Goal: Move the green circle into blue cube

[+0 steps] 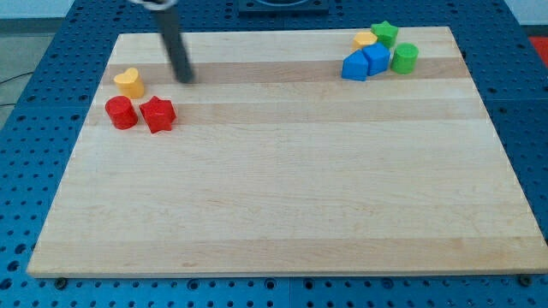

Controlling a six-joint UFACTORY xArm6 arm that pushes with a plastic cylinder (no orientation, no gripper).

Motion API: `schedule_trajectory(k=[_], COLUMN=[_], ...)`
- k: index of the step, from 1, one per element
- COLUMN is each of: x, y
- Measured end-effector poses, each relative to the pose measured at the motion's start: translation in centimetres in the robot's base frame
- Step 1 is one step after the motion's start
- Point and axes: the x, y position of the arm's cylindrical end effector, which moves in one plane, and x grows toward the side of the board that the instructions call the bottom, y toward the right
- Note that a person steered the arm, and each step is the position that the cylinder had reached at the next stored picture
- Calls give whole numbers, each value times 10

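Fingers are absent: your bare tip (185, 79) sits far from the green circle (404, 57), which already touches the blue cube (375, 58), so a hard shove could scatter that cluster.

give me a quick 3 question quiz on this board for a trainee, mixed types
1. True or false: my tip is touching the green circle.
2. Multiple choice: which block lies nearest my tip? A) the yellow block at the view's left B) the blue cube C) the green star
3. Fill in: the red cylinder sits directly to the view's left of the red ____.

Key:
1. False; my tip is far off to the view's left, while the green circle sits right beside the blue cube at the view's top right.
2. A
3. star
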Motion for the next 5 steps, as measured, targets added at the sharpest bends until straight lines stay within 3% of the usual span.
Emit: schedule_trajectory(k=[1,2,3,5], x=[6,38,76,76], y=[115,190,191,209])
